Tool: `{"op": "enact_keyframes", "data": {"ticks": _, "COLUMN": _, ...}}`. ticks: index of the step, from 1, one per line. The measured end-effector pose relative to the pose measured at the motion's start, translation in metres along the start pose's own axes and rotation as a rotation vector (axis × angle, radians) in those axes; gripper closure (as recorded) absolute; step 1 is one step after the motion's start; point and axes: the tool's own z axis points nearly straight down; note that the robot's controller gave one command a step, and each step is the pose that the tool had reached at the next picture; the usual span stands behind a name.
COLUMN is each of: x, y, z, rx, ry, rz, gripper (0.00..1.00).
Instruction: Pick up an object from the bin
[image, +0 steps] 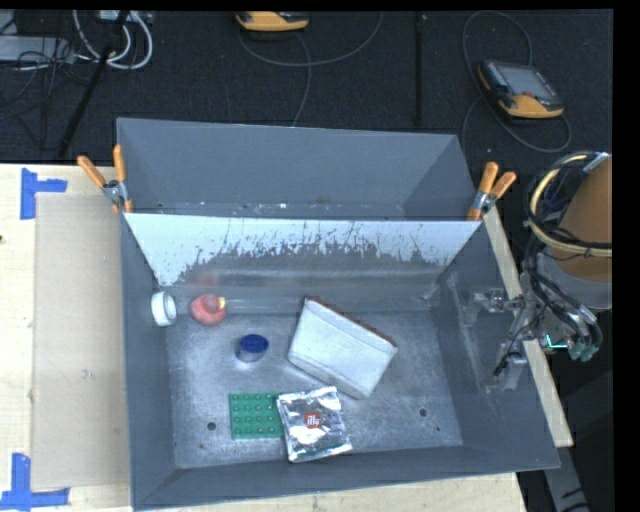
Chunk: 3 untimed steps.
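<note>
My gripper (497, 335) hangs over the bin's right wall, its two fingers pointing left and spread open with nothing between them. The nearest loose thing is a white rectangular box (340, 347), lying tilted in the middle of the bin floor, well to the left of the gripper. In front of it lies a crinkled silver foil packet (313, 424) with a red mark, partly overlapping a green studded plate (252, 414).
A small blue cap (252, 347) lies left of the white box. Near the left wall sit a pinkish-red ball (208, 308) and a small white cylinder (163, 308). The arm with its orange cover and cables stands outside the bin's right rim.
</note>
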Motion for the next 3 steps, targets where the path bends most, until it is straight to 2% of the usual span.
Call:
{"op": "enact_keyframes", "data": {"ticks": 1, "x": -0.042, "y": 0.063, "z": 0.138, "rx": -0.002, "ry": -0.002, "rz": 0.100, "gripper": 0.00}}
{"op": "enact_keyframes", "data": {"ticks": 2, "x": -0.094, "y": 0.080, "z": 0.152, "rx": 0.000, "ry": -0.011, "rz": 0.108, "gripper": 0.00}}
{"op": "enact_keyframes", "data": {"ticks": 3, "x": -0.107, "y": 0.142, "z": 0.151, "rx": 0.001, "ry": -0.010, "rz": -0.267, "gripper": 0.00}}
